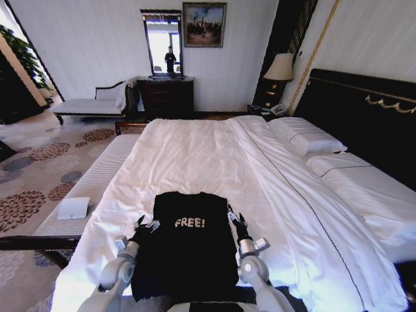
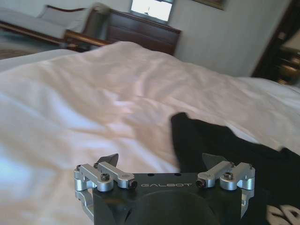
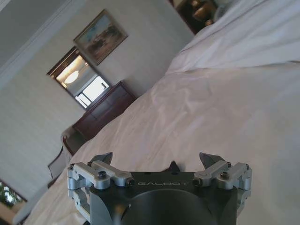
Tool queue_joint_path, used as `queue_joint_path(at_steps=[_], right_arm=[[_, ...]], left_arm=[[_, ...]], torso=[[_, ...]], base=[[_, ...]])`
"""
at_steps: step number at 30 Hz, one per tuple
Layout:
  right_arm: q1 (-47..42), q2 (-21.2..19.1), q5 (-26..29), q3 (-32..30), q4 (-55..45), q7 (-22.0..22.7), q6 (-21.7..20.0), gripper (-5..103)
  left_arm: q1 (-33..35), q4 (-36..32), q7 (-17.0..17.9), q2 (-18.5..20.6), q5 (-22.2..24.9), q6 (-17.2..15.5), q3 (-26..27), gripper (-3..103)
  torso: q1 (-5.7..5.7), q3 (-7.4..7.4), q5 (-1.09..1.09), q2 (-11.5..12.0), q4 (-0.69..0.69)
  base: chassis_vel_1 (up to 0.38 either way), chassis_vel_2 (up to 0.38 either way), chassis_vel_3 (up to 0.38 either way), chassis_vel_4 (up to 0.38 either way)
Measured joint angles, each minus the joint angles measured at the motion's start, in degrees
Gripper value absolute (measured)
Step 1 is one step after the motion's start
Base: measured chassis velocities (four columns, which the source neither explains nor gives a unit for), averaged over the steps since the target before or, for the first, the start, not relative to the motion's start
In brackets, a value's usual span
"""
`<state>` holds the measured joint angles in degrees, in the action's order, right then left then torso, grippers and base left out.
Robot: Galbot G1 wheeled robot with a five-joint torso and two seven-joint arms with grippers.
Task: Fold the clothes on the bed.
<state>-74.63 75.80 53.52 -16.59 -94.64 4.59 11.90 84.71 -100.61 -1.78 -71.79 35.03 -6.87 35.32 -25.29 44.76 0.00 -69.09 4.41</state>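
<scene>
Both grippers, left [image 1: 144, 223] and right [image 1: 235, 220], were spread wide beside the black cotton "FREE!" T-shirt [image 1: 188, 244]; they might have pinched the big bed's white sheet [image 1: 188, 156] too.

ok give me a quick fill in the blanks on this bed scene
1. The white lettering on the black T-shirt reads ____.
2. The T-shirt lies on the white ____.
3. The left gripper and right gripper both have their fingers ____.
4. The T-shirt lies ____ the two grippers.

Missing words: FREE!; bed; open; between
</scene>
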Motion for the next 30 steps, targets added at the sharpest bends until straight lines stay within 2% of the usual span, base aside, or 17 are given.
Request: queue_joint_path(at_steps=[3,6,7,9,12,14,18,26,27,30], right_arm=[[2.6,-1.7,0.5,0.3,2.3,-1.1,-1.1,100],[5.6,-4.2,2.0,1.0,5.5,-4.4,-2.7,100],[5.6,-4.2,2.0,1.0,5.5,-4.4,-2.7,100],[9.3,-6.0,3.3,2.6,9.2,-7.6,-4.0,100],[12.2,-6.8,5.3,3.8,12.2,-8.6,-5.2,100],[13.1,-6.9,6.4,4.2,13.2,-9.3,-5.9,100],[16.6,-7.1,8.6,5.7,18.0,-14.6,-9.4,100],[20.5,-5.2,9.1,7.0,26.3,-20.0,-9.8,100],[20.9,-5.0,8.8,7.0,27.3,-20.6,-9.7,102],[21.5,-4.6,8.4,7.1,28.9,-20.9,-9.3,100]], left_arm=[[0.0,-0.6,0.4,-0.4,2.7,-0.6,1.1,100],[-0.6,-1.8,0.7,-0.7,5.3,-1.2,1.8,100],[-0.6,-1.8,0.7,-0.7,5.3,-1.2,1.8,100],[-0.1,-3.1,0.7,-0.9,6.5,-1.3,3.2,100],[0.6,-3.5,0.7,-0.8,6.8,-1.2,4.2,100],[0.8,-3.5,0.7,-0.8,6.9,-1.1,4.6,100],[1.0,-4.1,0.6,-1.0,7.7,-1.0,6.0,100],[1.1,-5.2,0.7,-0.9,8.0,-1.0,6.6,100],[1.1,-5.3,0.7,-0.9,8.1,-1.0,6.7,100],[1.0,-5.4,0.7,-0.9,8.7,-1.1,6.7,100]], torso=[[0.00,0.00,0.02,0.0,-0.05],[0.00,0.00,-0.01,0.0,0.04],[0.00,0.00,-0.01,0.0,0.04],[0.00,0.00,0.02,0.0,0.01],[0.00,0.00,0.01,0.0,-0.01],[0.00,0.00,0.00,0.0,0.00],[0.00,0.00,0.00,0.0,0.00],[0.00,0.00,0.00,0.0,0.00],[0.00,0.00,0.00,0.0,0.00],[0.00,0.00,0.00,0.0,0.00]], base=[[0.000,0.000,0.000,0.000],[0.000,0.000,0.000,0.000],[0.000,0.000,0.000,0.000],[0.000,0.000,0.000,0.000],[0.000,0.000,0.000,0.000],[0.000,0.000,0.000,0.000],[0.000,0.000,0.000,0.000],[0.000,0.000,0.000,0.000],[0.000,0.000,0.000,0.000],[0.000,0.000,0.000,0.000]])
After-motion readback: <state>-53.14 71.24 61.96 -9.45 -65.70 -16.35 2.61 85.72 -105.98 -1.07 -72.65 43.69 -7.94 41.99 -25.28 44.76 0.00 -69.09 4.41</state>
